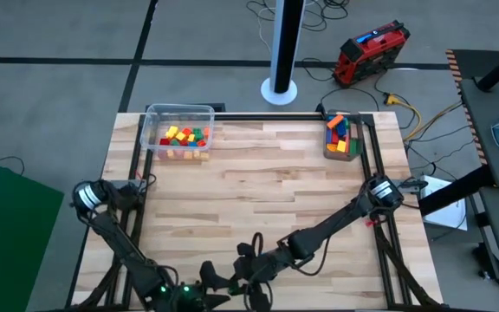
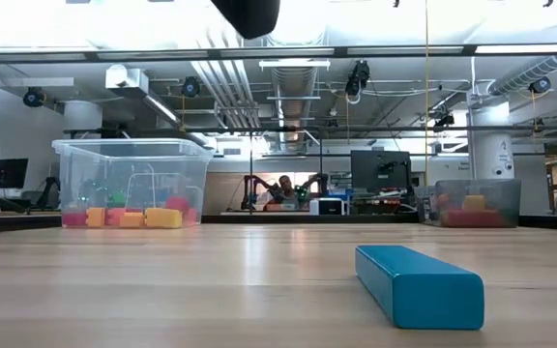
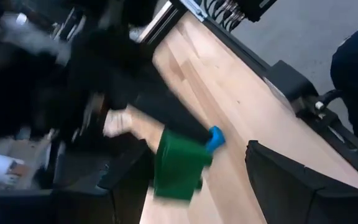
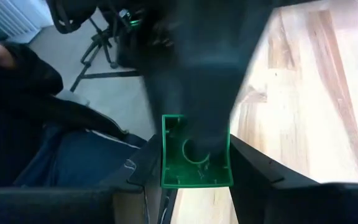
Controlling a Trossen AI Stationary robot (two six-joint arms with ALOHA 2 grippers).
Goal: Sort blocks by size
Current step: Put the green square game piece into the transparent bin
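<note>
On the wooden table, sorted blocks sit in the clear tub at one far corner and longer ones in a small container at the other, while a blue bar lies alone near the front edge. A green block seems pinched in the right gripper, which hangs low over that front edge just beside the left gripper, whose fingers stand apart. This looks like a handover; next it calls for the left gripper to close on the piece and the right one to let go.

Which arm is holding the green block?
Right, probably: the green block sits between the fingers of the right pincer, apparently gripped. The left pincer is open close by and holds nothing.
</note>
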